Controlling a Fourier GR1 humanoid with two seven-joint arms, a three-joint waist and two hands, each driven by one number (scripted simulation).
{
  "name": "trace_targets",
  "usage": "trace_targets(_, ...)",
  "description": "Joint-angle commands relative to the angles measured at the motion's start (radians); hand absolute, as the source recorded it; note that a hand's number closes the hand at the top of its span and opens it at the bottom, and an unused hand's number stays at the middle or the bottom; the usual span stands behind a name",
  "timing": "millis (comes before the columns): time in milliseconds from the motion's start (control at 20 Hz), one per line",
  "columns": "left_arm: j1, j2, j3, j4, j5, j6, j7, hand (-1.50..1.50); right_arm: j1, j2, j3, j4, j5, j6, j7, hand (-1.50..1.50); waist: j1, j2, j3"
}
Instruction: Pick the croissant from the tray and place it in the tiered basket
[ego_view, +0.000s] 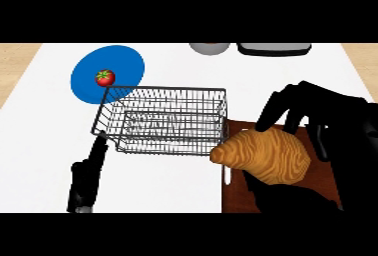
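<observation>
Croissant (266, 157): gripped by the curled right hand (336, 120), over the brown tray (240, 197), beside the basket's right edge.
Tiered basket (162, 120): wire, on the white worktop (170, 187).
Blue plate (88, 87): holds a tomato (105, 77).
Left hand (85, 180): open, lower left.

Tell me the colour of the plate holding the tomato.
The plate is plain blue; the head view shows it best.
</observation>
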Motion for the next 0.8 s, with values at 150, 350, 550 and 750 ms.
trace_targets(150, 0.02, 0.01, -0.001, -0.019, 0.012, -0.031, -0.002, 0.0, -0.27, 0.009, -0.035, 0.21, -0.084, -0.038, 0.21, 1.5, 0.009, 0.002, -0.001)
trace_targets(350, -0.007, 0.028, 0.018, 0.003, 0.021, -0.052, 0.015, 0.0, -0.297, 0.009, -0.045, 0.384, -0.096, -0.099, 0.092, 1.5, 0.009, 0.005, -0.001)
trace_targets(550, 0.0, -0.002, 0.007, -0.016, -0.007, -0.007, 0.003, 0.0, -0.217, 0.009, 0.033, 0.452, -0.057, -0.175, -0.018, 1.5, 0.006, 0.006, 0.0)
trace_targets(750, 0.002, -0.009, 0.028, 0.067, 0.012, -0.027, -0.074, 0.0, -0.206, 0.009, 0.11, 0.545, -0.031, -0.26, -0.043, 1.5, 0.005, 0.006, 0.0)
